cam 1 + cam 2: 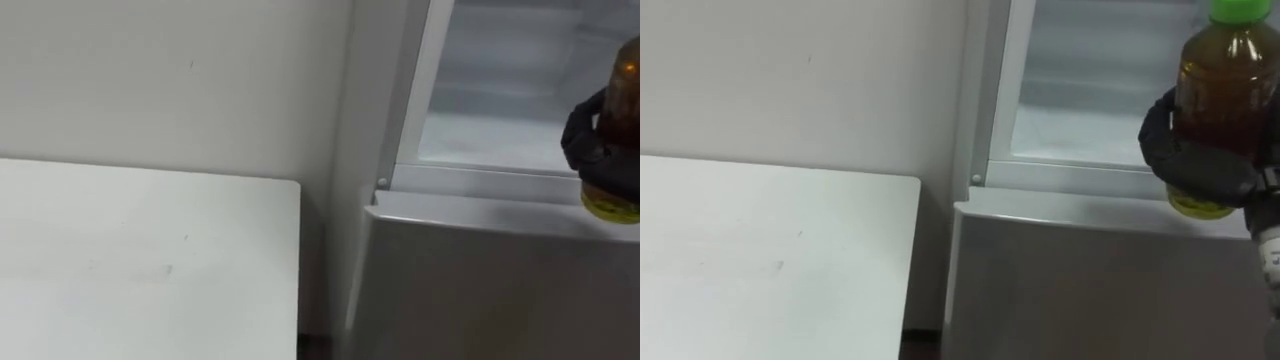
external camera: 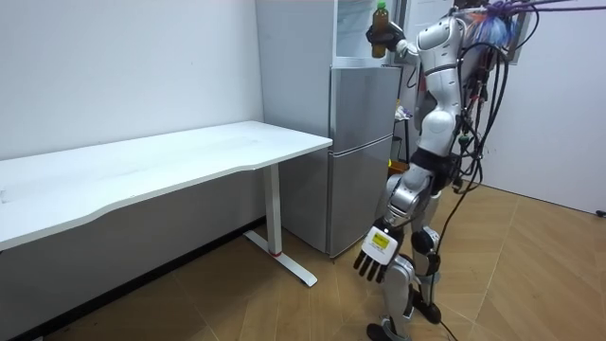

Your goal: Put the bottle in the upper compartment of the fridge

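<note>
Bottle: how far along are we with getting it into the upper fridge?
Done: the upper fridge stands open and the bottle is raised at its front edge. In hand: the right hand is curled round the bottle's lower part. Left: move it in over the shelf, set it down, let go. The left hand hangs open at the robot's side.

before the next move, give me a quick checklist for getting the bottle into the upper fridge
1. right hand curled round the brown plastic bottle with a green cap: ok
2. bottle upright: ok
3. grey fridge, upper compartment open: ok
4. white shelf inside bare where it shows: ok
5. bottle base clears the front sill: cannot tell
6. left hand hanging open beside the leg, away from the fridge: ok
</note>
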You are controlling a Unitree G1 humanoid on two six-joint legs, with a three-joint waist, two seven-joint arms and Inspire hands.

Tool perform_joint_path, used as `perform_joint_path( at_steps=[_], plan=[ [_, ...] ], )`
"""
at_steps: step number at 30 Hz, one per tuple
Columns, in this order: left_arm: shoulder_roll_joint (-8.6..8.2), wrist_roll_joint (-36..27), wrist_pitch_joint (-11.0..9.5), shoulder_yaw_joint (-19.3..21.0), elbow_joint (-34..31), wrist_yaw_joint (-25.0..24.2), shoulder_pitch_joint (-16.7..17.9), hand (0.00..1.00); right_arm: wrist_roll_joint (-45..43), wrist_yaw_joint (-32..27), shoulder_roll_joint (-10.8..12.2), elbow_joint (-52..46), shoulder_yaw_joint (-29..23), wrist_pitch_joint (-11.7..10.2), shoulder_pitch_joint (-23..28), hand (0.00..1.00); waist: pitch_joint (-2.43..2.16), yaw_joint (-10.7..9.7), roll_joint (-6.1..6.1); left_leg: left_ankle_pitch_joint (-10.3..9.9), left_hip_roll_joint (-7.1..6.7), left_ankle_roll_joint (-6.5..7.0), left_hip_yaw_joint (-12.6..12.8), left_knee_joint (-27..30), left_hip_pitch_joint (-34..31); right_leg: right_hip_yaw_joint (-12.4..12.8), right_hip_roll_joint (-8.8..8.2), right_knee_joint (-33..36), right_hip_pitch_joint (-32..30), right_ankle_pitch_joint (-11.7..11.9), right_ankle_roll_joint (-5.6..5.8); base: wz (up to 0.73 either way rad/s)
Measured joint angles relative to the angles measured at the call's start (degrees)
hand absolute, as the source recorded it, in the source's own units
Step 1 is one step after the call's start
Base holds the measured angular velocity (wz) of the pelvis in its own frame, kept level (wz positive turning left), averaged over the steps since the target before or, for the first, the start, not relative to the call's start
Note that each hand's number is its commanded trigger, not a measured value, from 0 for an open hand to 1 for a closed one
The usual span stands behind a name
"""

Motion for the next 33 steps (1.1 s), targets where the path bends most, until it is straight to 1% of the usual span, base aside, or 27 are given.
perform_joint_path(
  at_steps=[1,3,6,7,8,11,14,17,20,22,24,26,28,30,32,33],
  plan=[
    [0.06,0.0,0.0,0.3,0.0,-0.3,0.0,0.0,-0.6,-0.2,0.0,1.7,0.0,0.1,-0.8,1.0,0.1,0.2,-0.2,0.0,0.01,0.0,0.0,0.2,-0.1,0.0,0.0,0.0,-0.1,0.0,0.0,0.0],
    [0.11,0.0,0.1,0.7,0.0,-0.7,0.0,0.0,-1.7,-0.3,-0.1,3.6,0.0,0.1,-1.5,1.0,0.11,0.6,-0.36,0.0,0.0,0.0,-0.1,0.4,-0.4,0.0,-0.01,0.0,-0.2,0.0,0.0,0.02],
    [0.6,0.0,0.1,0.7,0.1,-0.9,0.0,0.0,-4.0,-0.3,-0.5,7.5,0.5,0.4,-4.4,1.0,0.16,0.7,-0.52,0.0,0.0,0.01,-0.3,0.5,-0.9,-0.4,-0.04,0.0,-0.3,0.0,0.0,0.06],
    [0.89,-0.1,0.0,0.7,0.1,-1.0,0.0,0.0,-4.5,-0.4,-1.0,9.2,0.5,0.6,-5.6,1.0,0.22,0.8,-0.67,0.0,0.0,0.01,-0.6,0.8,-1.1,-0.5,-0.06,0.0,-0.3,0.0,0.0,0.1],
    [1.2,-0.1,0.0,0.7,0.1,-1.0,0.0,0.0,-4.6,-0.7,-2.0,10.8,0.6,0.6,-6.5,1.0,0.21,0.9,-0.88,0.0,0.01,0.01,-0.7,0.8,-1.2,-0.6,-0.06,0.0,-0.3,0.0,0.01,0.08],
    [1.82,0.0,0.1,0.8,0.1,-1.1,0.2,0.0,-4.7,-1.6,-4.3,12.3,1.0,1.1,-8.0,1.0,0.27,1.9,-1.39,0.0,0.02,0.01,-0.8,0.8,-1.4,-0.8,-0.06,0.0,-0.4,0.0,0.02,0.02],
    [2.19,0.0,0.3,1.8,0.1,-1.4,0.2,0.0,-5.7,-2.0,-5.9,14.6,2.5,1.2,-10.6,1.0,0.13,2.2,-1.85,0.0,0.04,0.01,-0.9,0.9,-1.5,-0.8,-0.03,-0.1,-0.3,0.0,0.01,0.0],
    [2.2,0.0,0.7,1.8,-0.1,-1.4,0.2,0.0,-6.4,-2.0,-6.2,16.1,3.3,1.2,-11.9,1.0,-0.05,2.4,-2.1,0.0,0.05,0.01,-0.9,0.9,-1.5,-0.9,-0.03,-0.1,-0.2,0.0,0.01,0.0],
    [2.19,0.0,1.3,1.8,-0.2,-1.4,0.3,0.0,-6.4,-2.0,-6.3,17.5,4.7,1.3,-12.8,1.0,-0.08,2.5,-2.14,0.0,0.04,0.01,-1.1,0.9,-1.5,-1.0,-0.03,-0.1,-0.1,0.0,0.01,0.01],
    [2.17,0.0,1.7,1.8,-0.2,-1.4,0.3,0.0,-6.9,-2.0,-6.3,18.1,5.0,1.9,-12.8,1.0,-0.1,2.6,-2.1,0.0,0.03,0.01,-1.5,1.2,-2.0,-1.3,-0.03,-0.1,-0.1,0.0,0.01,0.09],
    [2.11,0.0,2.2,1.8,-0.3,-1.4,0.5,0.0,-6.9,-2.0,-6.3,19.1,5.0,2.1,-13.1,1.0,-0.11,2.7,-2.07,0.0,0.03,0.0,-1.8,1.4,-2.0,-1.5,-0.03,-0.1,-0.2,0.0,0.01,0.07],
    [2.02,0.0,2.8,1.8,-1.4,-1.4,1.4,0.0,-6.9,-2.0,-6.3,20.2,5.0,3.9,-14.5,1.0,-0.23,2.9,-1.83,0.0,0.02,0.0,-2.0,1.4,-2.2,-1.6,-0.03,-0.1,-0.3,0.0,0.0,0.02],
    [2.04,0.0,3.1,2.0,-2.4,-1.4,2.1,0.0,-6.9,-2.1,-6.4,20.7,5.1,4.7,-15.3,1.0,-0.33,3.0,-1.66,0.0,0.01,0.0,-2.1,1.4,-2.2,-1.7,-0.03,-0.1,-0.3,0.0,0.01,0.04],
    [2.1,0.0,3.4,2.0,-2.7,-1.4,2.3,0.0,-6.9,-2.1,-6.4,22.0,6.1,5.0,-16.5,1.0,-0.44,3.0,-1.51,0.0,-0.04,0.0,-2.5,1.4,-2.4,-1.8,-0.04,-0.1,-0.1,0.0,0.01,0.06],
    [2.48,0.0,3.4,1.8,-2.8,-1.4,2.3,0.0,-6.5,-2.4,-7.4,23.5,8.2,5.1,-16.8,1.0,-0.48,3.8,-1.54,0.0,-0.07,-0.01,-2.8,1.5,-2.2,-1.9,-0.06,-0.1,-0.1,0.0,0.01,0.02],
    [2.57,-0.1,3.5,1.8,-2.8,-1.3,2.3,0.0,-6.6,-2.8,-7.4,23.7,8.8,5.0,-16.9,1.0,-0.49,3.9,-1.55,0.0,-0.08,-0.01,-2.8,1.5,-2.1,-2.0,-0.06,-0.1,0.0,0.0,0.01,0.0]
  ],
)
